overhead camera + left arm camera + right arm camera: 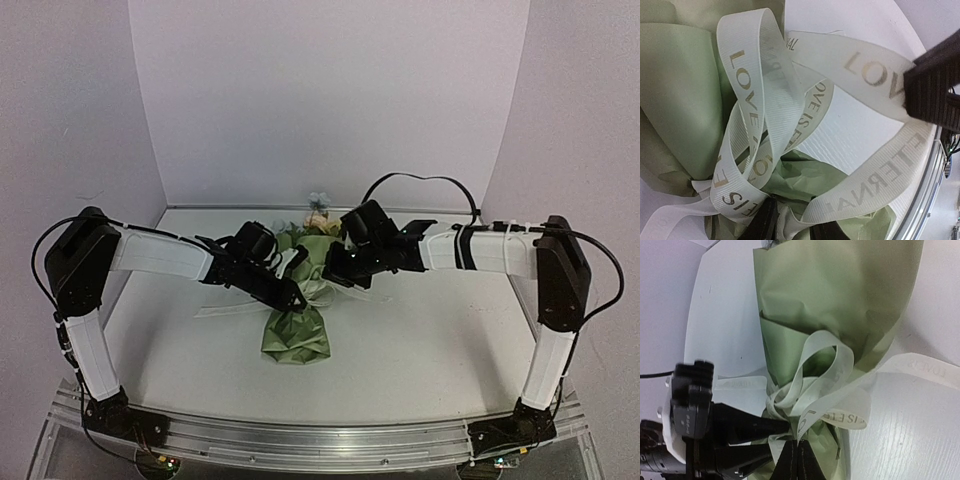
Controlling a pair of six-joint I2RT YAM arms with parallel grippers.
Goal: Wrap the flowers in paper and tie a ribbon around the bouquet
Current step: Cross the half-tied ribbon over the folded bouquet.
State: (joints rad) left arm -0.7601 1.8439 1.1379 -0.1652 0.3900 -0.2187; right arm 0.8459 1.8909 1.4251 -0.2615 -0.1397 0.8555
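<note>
The bouquet (296, 325) lies on the table with its olive-green paper (840, 300) gathered at a narrow waist. The flowers (318, 212) peek out at its far end. A cream ribbon (765, 115) with printed lettering is looped and knotted round the waist (840, 410). My right gripper (799, 447) is shut on a ribbon strand just beside the knot, and its dark fingers (932, 85) pinch the lettered strand in the left wrist view. My left gripper (795, 220) stands slightly open at the knot, ribbon and crumpled paper lying loosely between its fingers (755, 427). Both grippers meet over the waist (315, 280).
The white table (450, 340) is boxed in by pale walls at the back and both sides. A metal rail (320, 440) runs along the near edge. A loose ribbon tail (220, 309) trails left of the bouquet. A black cable (420, 180) arcs above the right arm.
</note>
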